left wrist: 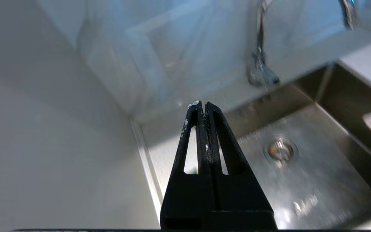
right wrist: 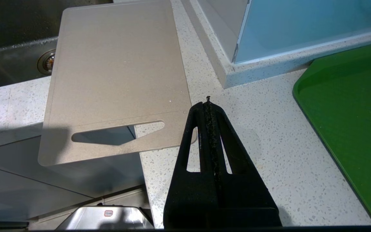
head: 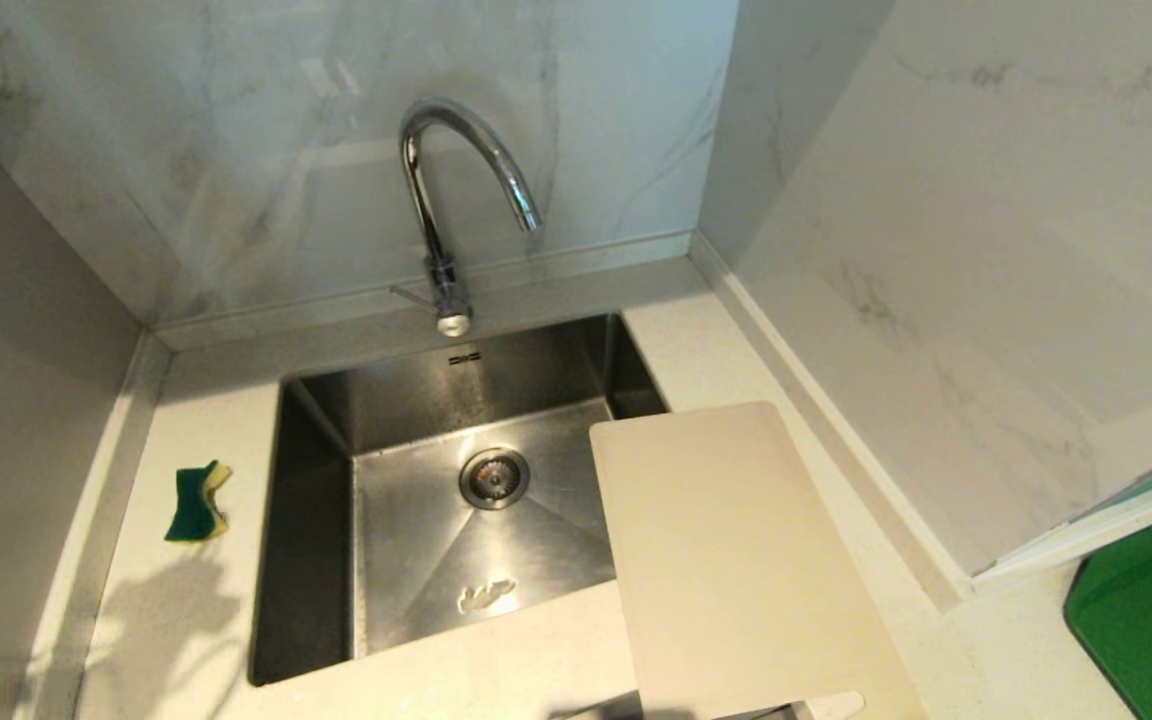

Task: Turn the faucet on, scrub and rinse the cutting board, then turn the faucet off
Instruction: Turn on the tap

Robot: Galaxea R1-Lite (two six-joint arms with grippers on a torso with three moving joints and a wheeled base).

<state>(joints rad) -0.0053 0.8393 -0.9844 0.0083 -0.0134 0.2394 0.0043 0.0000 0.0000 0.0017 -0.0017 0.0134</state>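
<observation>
By sink (head: 316, 520): sponge (head: 197, 502) left, cutting board (head: 736, 560) right; both hands closed, empty.

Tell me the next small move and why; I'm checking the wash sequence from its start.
Probably bring the left gripper, shut and empty near the steel sink's left edge, toward the small side lever of the tall chrome gooseneck faucet. No water runs, the cream-white plastic cutting board lies untouched across the sink's right rim, and the right gripper sits shut over the counter.

The left end effector (left wrist: 204, 104) is seen pressed shut above the surface (left wrist: 159, 151) beside the steel sink (left wrist: 317, 180), with the faucet (left wrist: 260, 64) behind and the drain (left wrist: 280, 150) visible.
</observation>
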